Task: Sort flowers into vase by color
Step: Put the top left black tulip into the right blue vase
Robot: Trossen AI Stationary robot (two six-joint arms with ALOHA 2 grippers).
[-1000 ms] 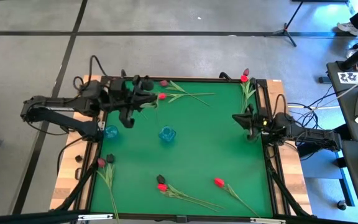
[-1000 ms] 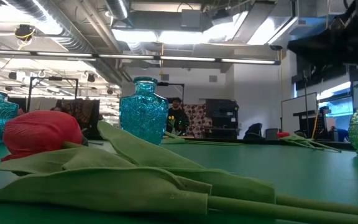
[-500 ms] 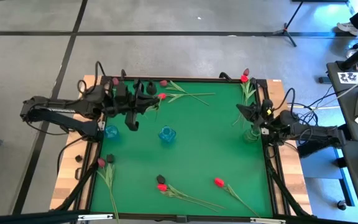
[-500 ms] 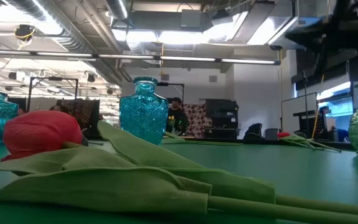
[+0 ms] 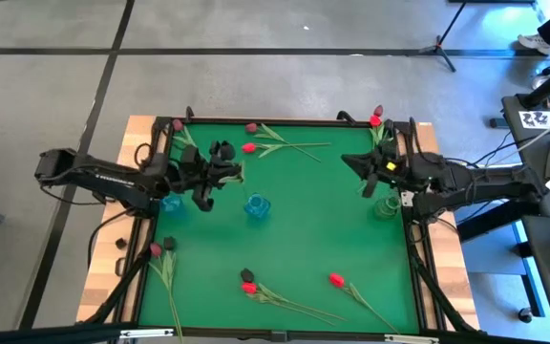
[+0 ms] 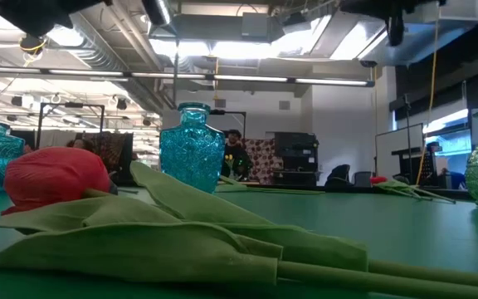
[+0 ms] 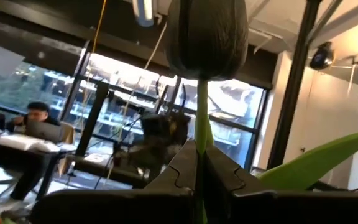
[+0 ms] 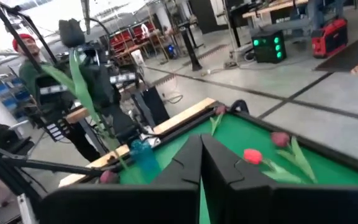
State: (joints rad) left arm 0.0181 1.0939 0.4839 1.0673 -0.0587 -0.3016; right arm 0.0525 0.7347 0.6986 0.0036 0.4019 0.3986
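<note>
My left gripper (image 5: 210,180) is shut on a tulip over the table's far left, just beyond two blue vases (image 5: 170,203) (image 5: 257,205). In the left wrist view its head (image 7: 207,37) stands above the fingers and looks near-black against the light. My right gripper (image 5: 366,174) is shut on nothing above the table, left of the green vase (image 5: 385,205). Other tulips lie flat on the green mat: red (image 5: 248,148), maroon (image 5: 251,127), and more along the edges. My left gripper pinches the tulip's stem (image 7: 202,134) between its two fingers, a short way below the head. The fingers lie across the stem. The flower is lifted clear, its head beyond the fingertips and a leaf (image 7: 316,158) sticking out to one side. My right gripper holds nothing between its two shut fingers. Only a thin strip of the mat shows in the gap.
Tulips lie at the near edge (image 5: 248,287) (image 5: 335,280), the left edge (image 5: 156,250) and the far right corner (image 5: 375,121). A red tulip (image 6: 56,178) lies close before the low camera. The mat's middle (image 5: 313,220) is bare.
My left gripper has come toward the near edge, closer to the blue vases, with its tulip. My right gripper has gone from beside the green vase toward the table's left and far edge, still shut.
</note>
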